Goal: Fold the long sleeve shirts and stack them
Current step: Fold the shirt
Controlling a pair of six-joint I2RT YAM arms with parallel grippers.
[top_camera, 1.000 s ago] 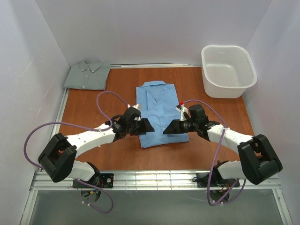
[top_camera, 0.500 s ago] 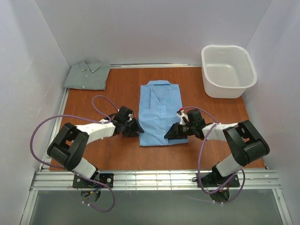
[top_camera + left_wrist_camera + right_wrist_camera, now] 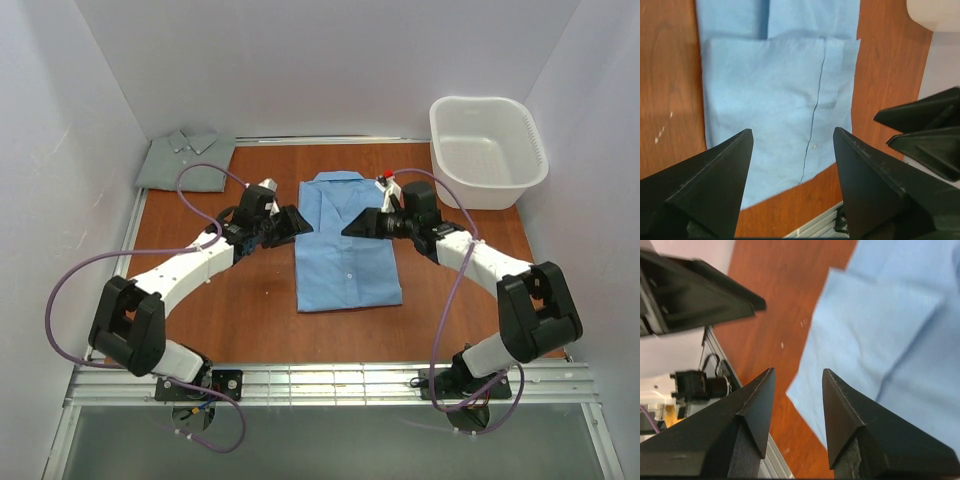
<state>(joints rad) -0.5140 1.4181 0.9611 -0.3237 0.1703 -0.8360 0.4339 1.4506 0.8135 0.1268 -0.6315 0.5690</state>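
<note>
The light sky-blue shirt [image 3: 347, 250] lies folded flat in the middle of the table, collar toward the far side. It also shows in the left wrist view [image 3: 770, 95] and the right wrist view [image 3: 880, 325]. The grey-green shirt [image 3: 187, 160] lies folded at the far left corner. My left gripper [image 3: 290, 222] is open and empty, held over the blue shirt's left edge. My right gripper [image 3: 357, 227] is open and empty over the shirt's upper middle. The two grippers face each other. The open jaws show in the left wrist view [image 3: 792, 131] and the right wrist view [image 3: 798, 371].
A white plastic basket [image 3: 487, 190] stands at the far right. White walls close in the table on three sides. A metal rail [image 3: 330, 378] runs along the near edge by the arm bases. Purple cables loop from both arms.
Both grippers have moved from the blue shirt's near end toward its far half and have risen off it. Both stay open. The shirts have not moved.
</note>
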